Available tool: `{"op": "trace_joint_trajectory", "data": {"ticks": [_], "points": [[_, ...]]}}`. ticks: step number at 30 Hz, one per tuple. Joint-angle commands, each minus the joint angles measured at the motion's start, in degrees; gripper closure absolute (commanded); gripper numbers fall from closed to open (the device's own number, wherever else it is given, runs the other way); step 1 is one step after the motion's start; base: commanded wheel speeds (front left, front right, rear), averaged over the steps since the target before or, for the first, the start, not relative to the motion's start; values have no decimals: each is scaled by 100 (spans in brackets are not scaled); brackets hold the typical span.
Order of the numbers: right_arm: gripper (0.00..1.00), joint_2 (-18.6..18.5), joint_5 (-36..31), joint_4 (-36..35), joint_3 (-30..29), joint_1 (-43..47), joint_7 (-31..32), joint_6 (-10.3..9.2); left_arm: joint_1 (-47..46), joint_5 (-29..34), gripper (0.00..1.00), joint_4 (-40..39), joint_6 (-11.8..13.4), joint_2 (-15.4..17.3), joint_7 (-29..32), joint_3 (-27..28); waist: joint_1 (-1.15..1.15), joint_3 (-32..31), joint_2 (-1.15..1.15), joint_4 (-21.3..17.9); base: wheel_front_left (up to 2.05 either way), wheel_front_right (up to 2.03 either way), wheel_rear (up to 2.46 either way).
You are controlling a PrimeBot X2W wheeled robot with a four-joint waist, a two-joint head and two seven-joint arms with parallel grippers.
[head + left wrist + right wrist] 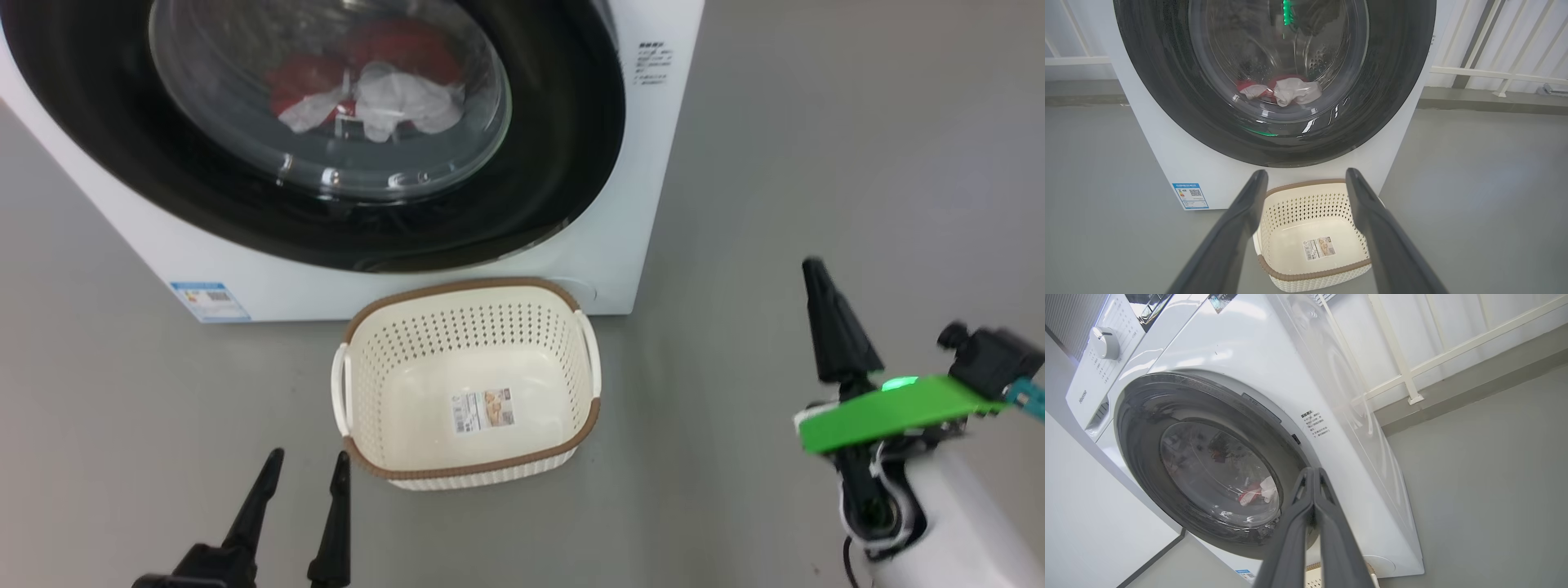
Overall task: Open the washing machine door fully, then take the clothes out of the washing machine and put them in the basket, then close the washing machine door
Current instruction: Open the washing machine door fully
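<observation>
You see the clothes (384, 90) only dimly behind the closed washing machine door (563, 147), its top cut off. Your right gripper (812, 269), pinched together and empty, is well right of it; your left gripper (310, 456) stands wide beside the basket (469, 471).

a smooth grey floor (775, 163) carries the white washing machine (269, 282), which has a small blue label (209, 300) at its lower front corner. the cream basket (457, 343) stands upright on the floor just before the machine's front, mouth up.
</observation>
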Motion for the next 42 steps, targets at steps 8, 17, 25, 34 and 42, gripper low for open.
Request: {"op": "trace_joint_trajectory", "data": {"ticks": [8,17,25,34,42], "points": [[100,-473,1916,-312,423,-1123,-12,2,-602,-266,0,-190,107,59,-71,-182,0,772,0,474,0,0,0],[100,-1064,3692,-663,590,-2017,444,2,-1012,-419,0,-217,186,59,-71,-462,0,1279,0,701,0,0,0],[100,-1183,5161,-407,129,-2752,1735,2,-1293,-572,0,-222,248,59,-71,-704,0,1623,0,926,0,0,0],[100,-1207,5683,184,-194,-3483,3154,2,-1435,-704,0,-252,336,59,-71,-909,0,1893,0,1099,0,0,0],[100,-1283,5703,702,-326,-4087,3888,2,-1565,-781,0,-277,365,59,-71,-1049,0,2088,0,1224,0,0,0]]}}
